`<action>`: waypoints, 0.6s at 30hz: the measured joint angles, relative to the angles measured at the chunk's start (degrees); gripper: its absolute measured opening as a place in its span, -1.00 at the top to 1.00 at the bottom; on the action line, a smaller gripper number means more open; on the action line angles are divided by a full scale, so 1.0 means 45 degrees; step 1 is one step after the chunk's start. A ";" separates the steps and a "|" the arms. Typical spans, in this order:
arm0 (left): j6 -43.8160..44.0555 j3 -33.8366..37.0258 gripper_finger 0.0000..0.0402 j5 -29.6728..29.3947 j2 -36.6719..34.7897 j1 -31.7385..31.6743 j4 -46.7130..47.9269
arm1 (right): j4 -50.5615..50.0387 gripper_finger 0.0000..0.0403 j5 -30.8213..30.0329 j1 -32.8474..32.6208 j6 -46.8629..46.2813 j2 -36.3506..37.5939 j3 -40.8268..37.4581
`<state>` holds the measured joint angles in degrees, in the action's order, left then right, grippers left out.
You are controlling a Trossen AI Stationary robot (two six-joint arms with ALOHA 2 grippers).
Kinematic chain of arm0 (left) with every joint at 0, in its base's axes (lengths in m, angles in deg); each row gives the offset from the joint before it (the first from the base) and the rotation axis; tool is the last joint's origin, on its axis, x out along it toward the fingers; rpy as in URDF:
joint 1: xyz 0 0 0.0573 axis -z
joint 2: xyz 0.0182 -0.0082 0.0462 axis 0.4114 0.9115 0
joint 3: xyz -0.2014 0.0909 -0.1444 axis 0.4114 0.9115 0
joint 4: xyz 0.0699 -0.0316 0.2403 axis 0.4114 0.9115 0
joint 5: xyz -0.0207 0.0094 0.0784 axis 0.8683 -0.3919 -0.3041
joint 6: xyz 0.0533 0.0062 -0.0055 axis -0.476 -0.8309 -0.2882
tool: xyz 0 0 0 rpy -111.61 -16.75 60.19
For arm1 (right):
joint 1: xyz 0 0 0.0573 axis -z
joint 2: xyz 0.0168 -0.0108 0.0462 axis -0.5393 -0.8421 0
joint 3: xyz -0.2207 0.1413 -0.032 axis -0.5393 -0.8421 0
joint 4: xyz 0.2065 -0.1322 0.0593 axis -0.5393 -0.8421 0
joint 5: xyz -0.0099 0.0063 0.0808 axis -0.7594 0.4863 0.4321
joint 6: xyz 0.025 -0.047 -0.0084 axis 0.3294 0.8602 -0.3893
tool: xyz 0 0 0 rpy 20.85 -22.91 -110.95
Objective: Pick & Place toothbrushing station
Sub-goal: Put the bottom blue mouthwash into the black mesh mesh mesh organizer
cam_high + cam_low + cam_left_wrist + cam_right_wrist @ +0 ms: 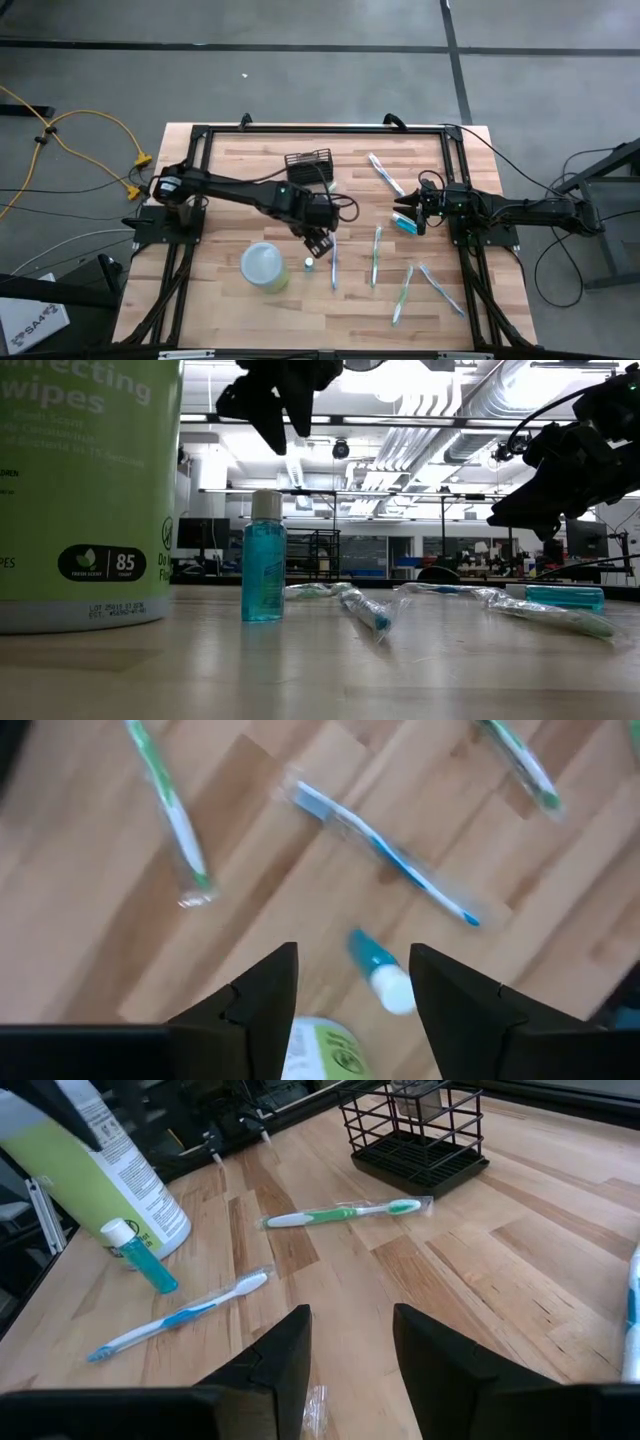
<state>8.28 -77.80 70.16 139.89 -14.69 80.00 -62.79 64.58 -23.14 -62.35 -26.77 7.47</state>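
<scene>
The toothbrushing station (308, 160) looked light and stiff (wire rim the likeliest hold). Beyond it, the left gripper (318, 243) hung wide, empty; the right gripper (350, 1342) gaped too, seemingly empty.

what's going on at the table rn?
Nothing is held at this moment. The left gripper hangs open, fingers apart, above the small blue bottle beside the green wipes tub. The right gripper waits open at the table's right side. The black wire holder sits empty at the far edge, and wrapped toothbrushes lie scattered on the wood.
</scene>
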 joint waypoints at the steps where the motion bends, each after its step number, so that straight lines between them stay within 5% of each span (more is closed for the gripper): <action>1: 0.0101 0.0000 0.11 0.0135 0.0000 0.0077 -0.0003 | 0.0000 0.33 -0.0001 0.0000 -0.0002 0.0000 -0.0002; 18: 0.0451 -0.1054 0.20 0.1098 0.1210 0.0728 -0.0114 | -0.0053 0.33 0.0019 0.0000 0.0000 -0.0005 -0.0001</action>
<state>10.31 -82.54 75.11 145.33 -11.41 79.49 -63.03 64.67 -23.14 -62.35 -26.79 7.46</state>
